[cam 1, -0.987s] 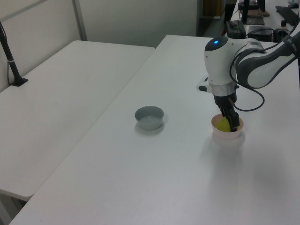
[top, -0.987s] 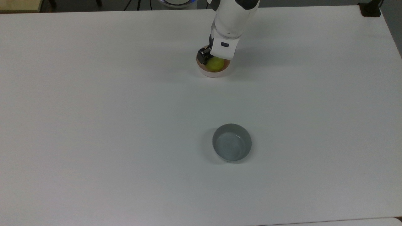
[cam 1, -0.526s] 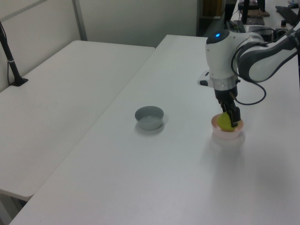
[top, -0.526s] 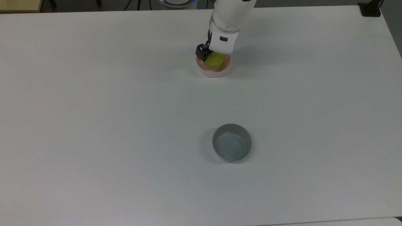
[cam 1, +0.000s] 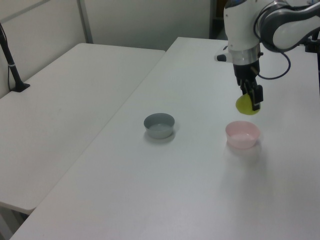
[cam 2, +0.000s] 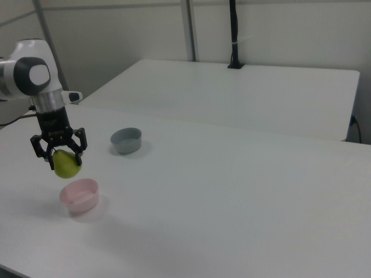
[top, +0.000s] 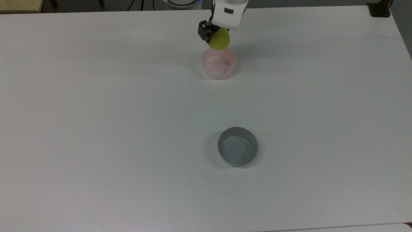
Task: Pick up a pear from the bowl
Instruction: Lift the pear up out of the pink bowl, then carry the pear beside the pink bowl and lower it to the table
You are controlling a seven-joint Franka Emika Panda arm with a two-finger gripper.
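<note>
Now the gripper [cam 2: 58, 153] pinches the pear [cam 2: 67, 164] and holds it up above the pink bowl [cam 2: 80, 194]. The grey bowl [cam 2: 126, 141] sits well apart from the pink bowl.

Top view overhead; left, right views oblique, opposite sides; all share table [top: 96, 129].

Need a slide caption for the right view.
Gripper holds the pear above the empty pink bowl.

Two white tables [cam 2: 243, 191] side by side, pale partition wall [cam 2: 278, 35] behind
</note>
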